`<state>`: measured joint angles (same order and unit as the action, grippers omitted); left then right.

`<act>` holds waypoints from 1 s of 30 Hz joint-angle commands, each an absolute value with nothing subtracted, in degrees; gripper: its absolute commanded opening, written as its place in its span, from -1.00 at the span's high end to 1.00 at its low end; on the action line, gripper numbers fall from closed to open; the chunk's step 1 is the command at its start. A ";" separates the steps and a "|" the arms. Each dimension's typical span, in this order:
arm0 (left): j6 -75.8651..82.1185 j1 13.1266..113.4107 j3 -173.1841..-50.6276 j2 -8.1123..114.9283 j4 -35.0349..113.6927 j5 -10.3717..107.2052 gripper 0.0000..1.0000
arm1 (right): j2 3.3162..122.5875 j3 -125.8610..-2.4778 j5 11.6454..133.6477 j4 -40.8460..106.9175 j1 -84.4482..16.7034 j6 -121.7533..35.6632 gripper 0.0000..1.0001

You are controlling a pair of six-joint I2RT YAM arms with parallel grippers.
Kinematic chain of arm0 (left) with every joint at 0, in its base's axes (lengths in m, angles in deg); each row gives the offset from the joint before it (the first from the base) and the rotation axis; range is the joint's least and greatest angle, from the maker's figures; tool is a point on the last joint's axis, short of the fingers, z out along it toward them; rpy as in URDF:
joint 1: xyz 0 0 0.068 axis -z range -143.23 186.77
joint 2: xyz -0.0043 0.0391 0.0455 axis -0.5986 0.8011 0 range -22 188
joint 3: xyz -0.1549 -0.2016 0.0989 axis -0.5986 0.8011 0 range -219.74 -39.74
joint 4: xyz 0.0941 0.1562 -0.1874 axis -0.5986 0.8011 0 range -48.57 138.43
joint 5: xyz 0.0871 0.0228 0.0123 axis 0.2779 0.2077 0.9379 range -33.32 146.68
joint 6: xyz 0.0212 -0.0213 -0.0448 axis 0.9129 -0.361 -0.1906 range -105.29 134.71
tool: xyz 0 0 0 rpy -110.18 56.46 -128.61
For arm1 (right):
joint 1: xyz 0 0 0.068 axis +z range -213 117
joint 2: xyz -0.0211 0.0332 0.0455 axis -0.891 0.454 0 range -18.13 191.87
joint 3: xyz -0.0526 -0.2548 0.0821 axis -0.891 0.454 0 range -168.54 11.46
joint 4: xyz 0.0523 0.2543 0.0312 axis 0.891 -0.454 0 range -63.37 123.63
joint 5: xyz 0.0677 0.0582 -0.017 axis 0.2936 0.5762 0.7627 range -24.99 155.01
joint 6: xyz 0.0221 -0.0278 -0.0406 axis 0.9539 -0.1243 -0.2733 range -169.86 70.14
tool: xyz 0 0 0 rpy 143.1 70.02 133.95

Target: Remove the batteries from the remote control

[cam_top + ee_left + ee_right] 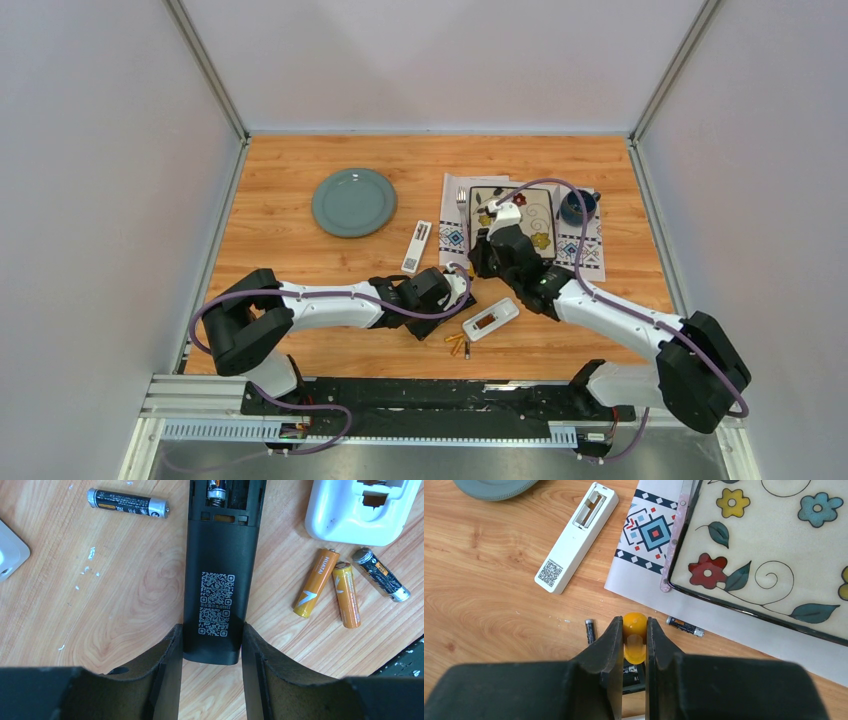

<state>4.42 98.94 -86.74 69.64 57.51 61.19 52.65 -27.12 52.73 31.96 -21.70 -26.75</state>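
Left fingers (162,675) grip the black QR-labelled remote (218,545), bay open; right fingers (608,652) pinch an orange screwdriver (634,626).

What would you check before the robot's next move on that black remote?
1. Left gripper clamped on the black remote: ok.
2. Battery compartment uncovered: ok.
3. Compartment emptied: cannot tell; only its near end shows, with a spring.
4. Right gripper shut on the orange-handled tool: ok.
5. Loose batteries lying apart from the remote: ok.
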 commanded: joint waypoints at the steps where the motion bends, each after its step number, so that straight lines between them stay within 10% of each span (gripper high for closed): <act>1: 3.54 100.23 -83.77 75.03 59.45 55.89 1.00 | 54.64 -27.91 46.90 26.87 -18.62 -29.73 1.00; 30: 1.96 100.23 -82.28 72.66 58.66 56.59 1.00 | 56.49 -24.92 43.21 21.33 -13.96 -30.52 1.00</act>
<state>4.31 98.98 -85.87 68.59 56.44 61.34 55.28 -28.50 42.09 32.37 -14.64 -29.72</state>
